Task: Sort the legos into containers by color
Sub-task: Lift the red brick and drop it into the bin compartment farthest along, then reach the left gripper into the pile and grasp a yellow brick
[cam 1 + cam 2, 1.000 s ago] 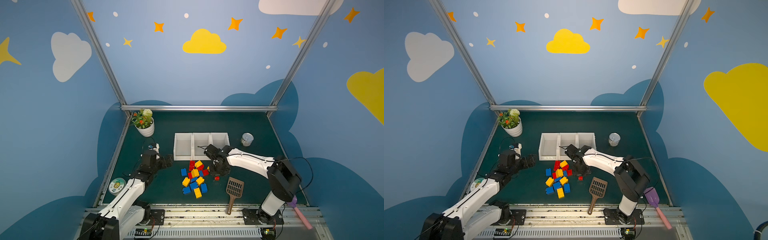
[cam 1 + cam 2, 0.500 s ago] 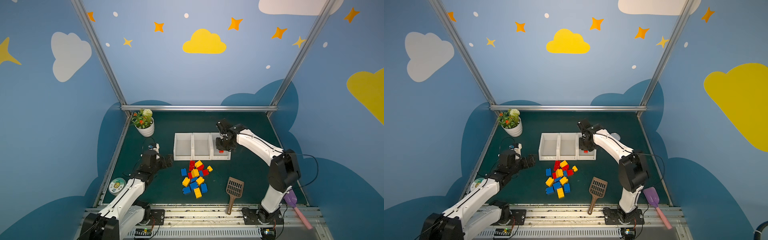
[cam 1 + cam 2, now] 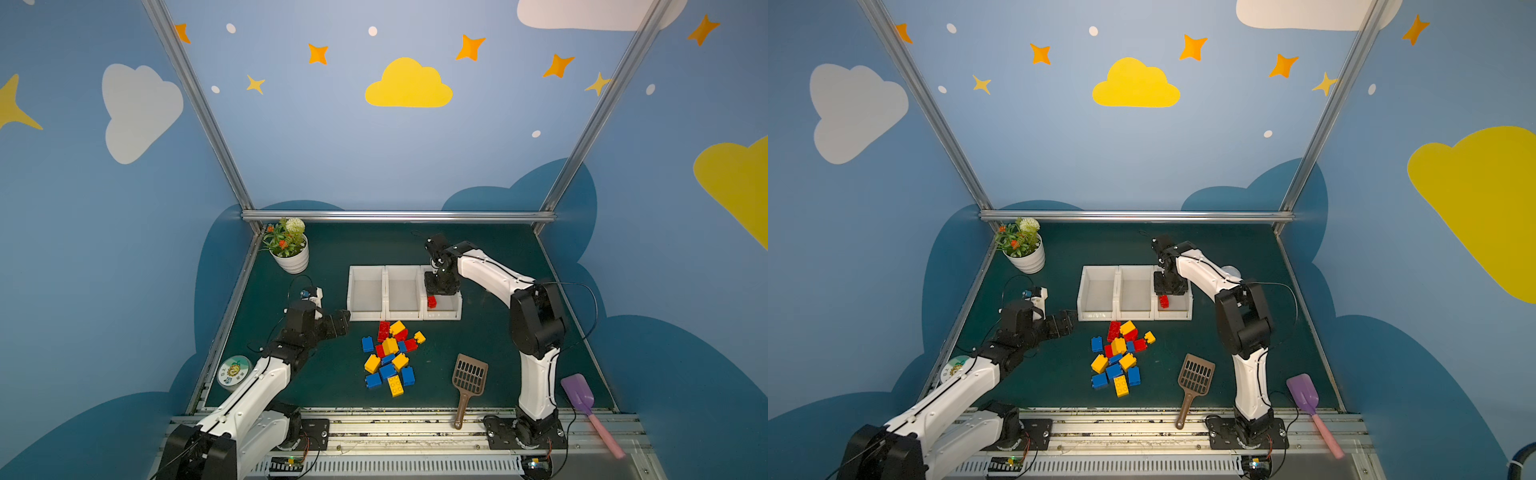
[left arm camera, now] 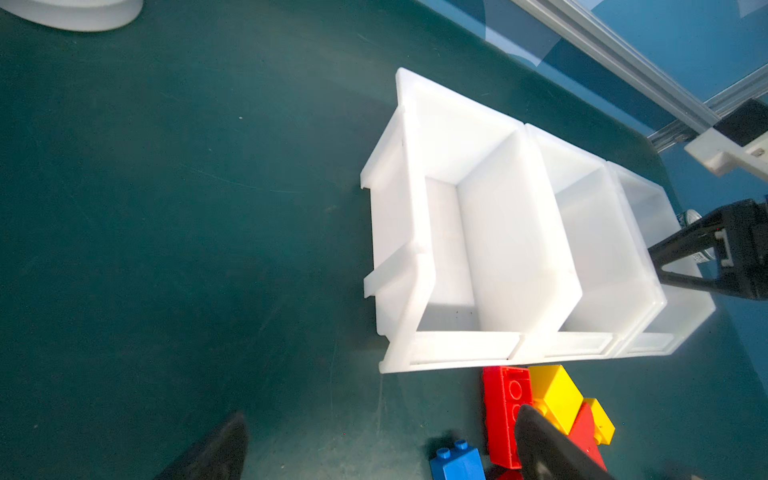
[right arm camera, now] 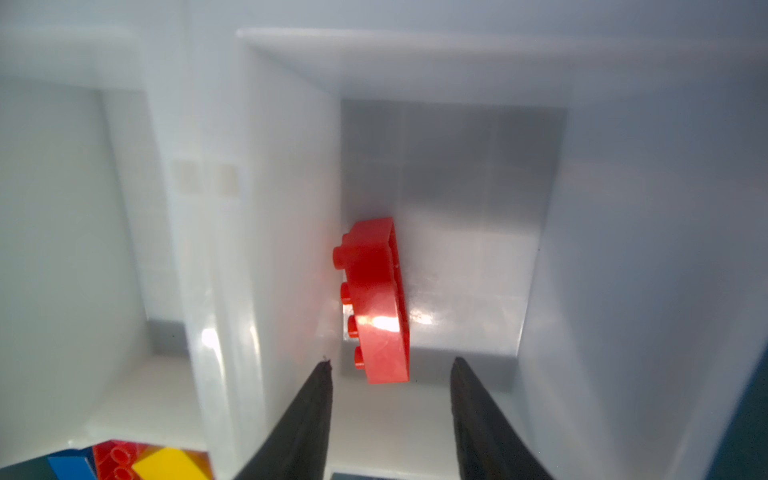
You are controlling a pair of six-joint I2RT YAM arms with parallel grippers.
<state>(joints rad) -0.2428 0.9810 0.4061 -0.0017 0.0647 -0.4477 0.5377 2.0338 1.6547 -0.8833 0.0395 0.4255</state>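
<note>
Three white containers stand in a row: left (image 3: 365,309), middle (image 3: 402,309) and right (image 3: 444,316). My right gripper (image 3: 441,286) (image 5: 390,363) hangs open over the right container (image 5: 602,249). A red lego (image 3: 432,301) (image 5: 376,299) is inside it on its side against the wall shared with the middle container, free of the fingers (image 5: 316,415). A pile of red, yellow and blue legos (image 3: 390,353) (image 3: 1117,357) lies on the mat in front of the containers. My left gripper (image 3: 343,322) (image 4: 380,415) is open and empty, low beside the left container's front corner.
A potted plant (image 3: 291,249) stands at the back left. A brown slotted scoop (image 3: 469,380) lies right of the pile, and a purple scoop (image 3: 579,392) lies at the front right edge. A round disc (image 3: 235,370) sits at the left edge, and a cup (image 3: 1231,270) stands behind the right arm.
My right gripper carried the red lego from the pile to the right container, then opened and let it go. The left arm has not moved.
</note>
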